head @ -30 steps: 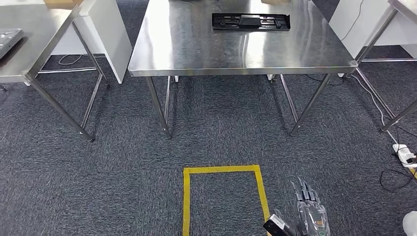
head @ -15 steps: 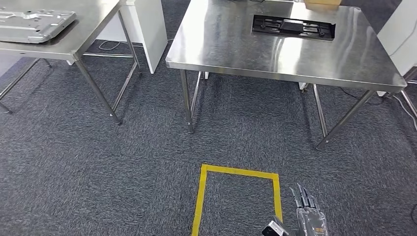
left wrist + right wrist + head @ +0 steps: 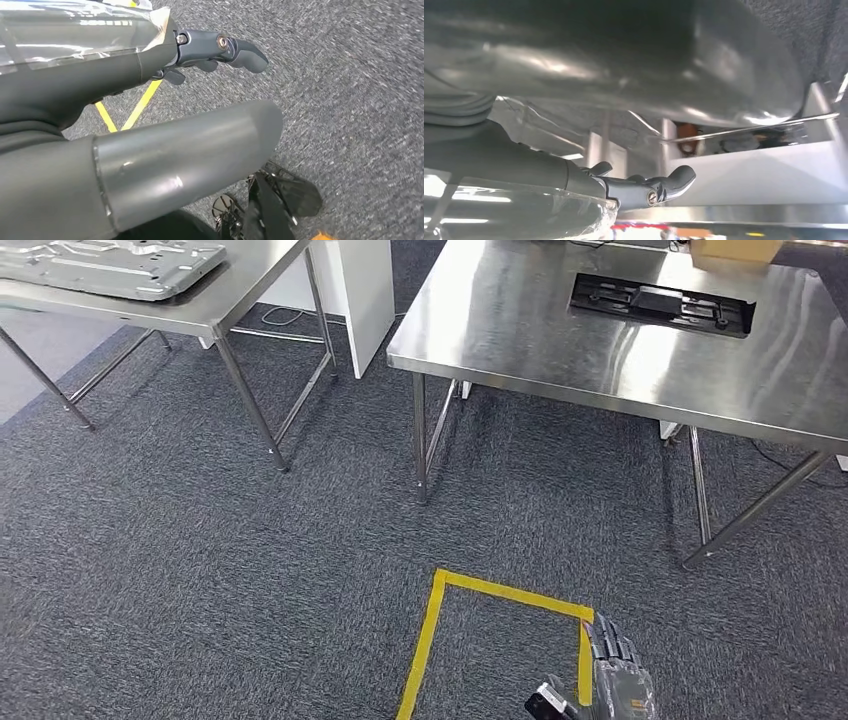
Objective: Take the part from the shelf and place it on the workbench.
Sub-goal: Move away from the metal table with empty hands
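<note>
A black flat part (image 3: 660,303) lies on the steel workbench (image 3: 560,340) at the upper right of the head view. My right hand (image 3: 615,680) hangs low at the bottom edge over the carpet, fingers straight and apart, holding nothing. The right wrist view shows the same hand (image 3: 624,187) empty, with steel table frames beyond it. My left hand (image 3: 125,75) appears in the left wrist view above the carpet, its fingers (image 3: 225,47) stretched out and the thumb (image 3: 185,160) apart from them, with nothing in it.
A second steel table (image 3: 240,290) at the upper left carries a silver pressed-metal plate (image 3: 110,265). A yellow tape rectangle (image 3: 432,630) marks the grey carpet near my right hand. A white panel (image 3: 365,290) stands between the tables. A cardboard box (image 3: 735,250) sits at the workbench's far edge.
The camera has swung left: the workbench with the black part has slid to the right of the picture and the left table with its silver plate has come in. Both hands hang as before.
</note>
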